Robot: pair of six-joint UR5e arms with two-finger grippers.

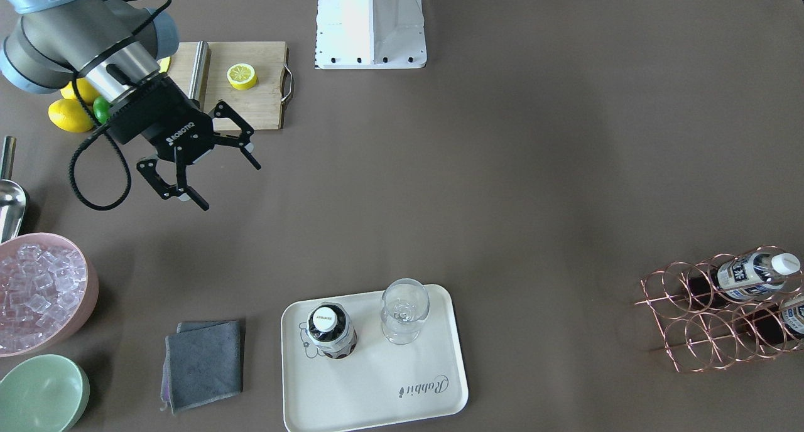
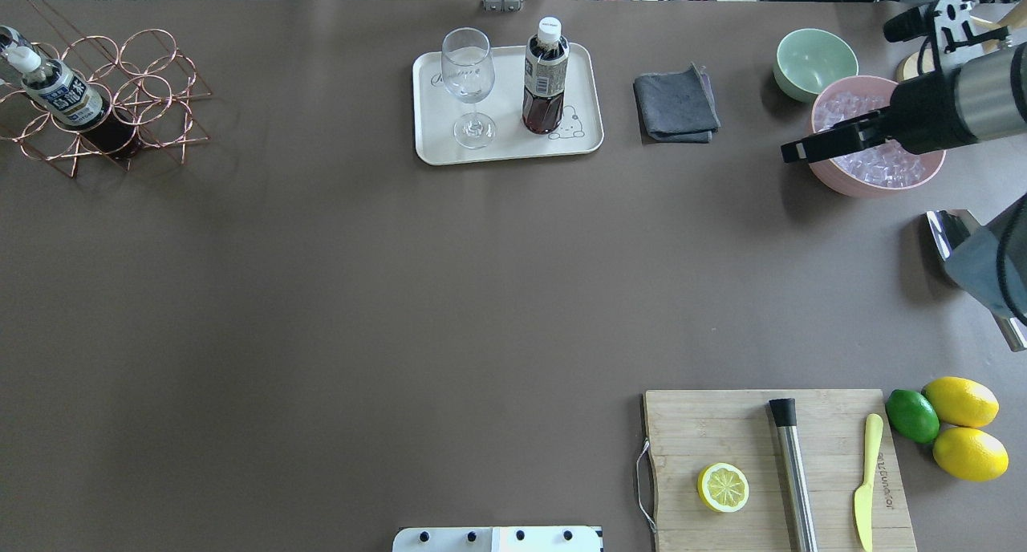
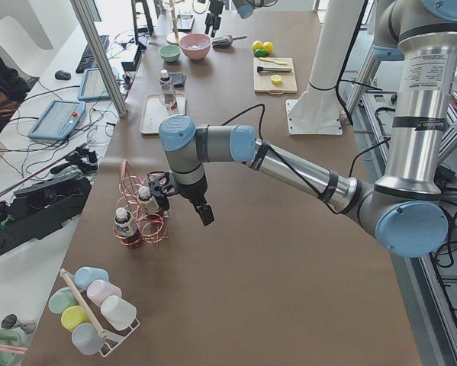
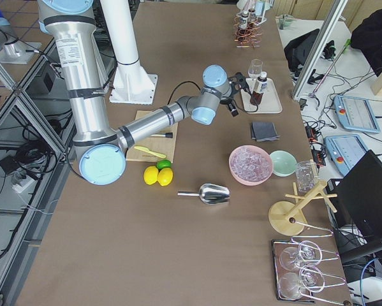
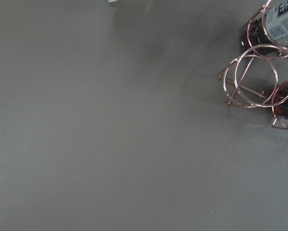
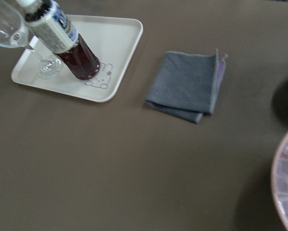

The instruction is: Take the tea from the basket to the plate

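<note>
Overhead exterior gives the lay of it: big brown table point(image 2: 401, 295), basket point(image 2: 128, 95) at one end; the left exterior shows the left arm point(image 3: 289, 164) reaching right up to it. The right arm point(image 1: 75, 36) is well apart from the basket, at the opposite end. The plate point(image 1: 377, 382) is also well apart from the basket, one tea point(image 1: 331, 331) upright on it. Two more stand upright in the basket's rings, caps up. The left gripper point(image 3: 184, 200) hangs just beside the basket, clearly the nearer one; its spread is wide. The right gripper point(image 1: 231, 187) is spread wide, empty.
</note>
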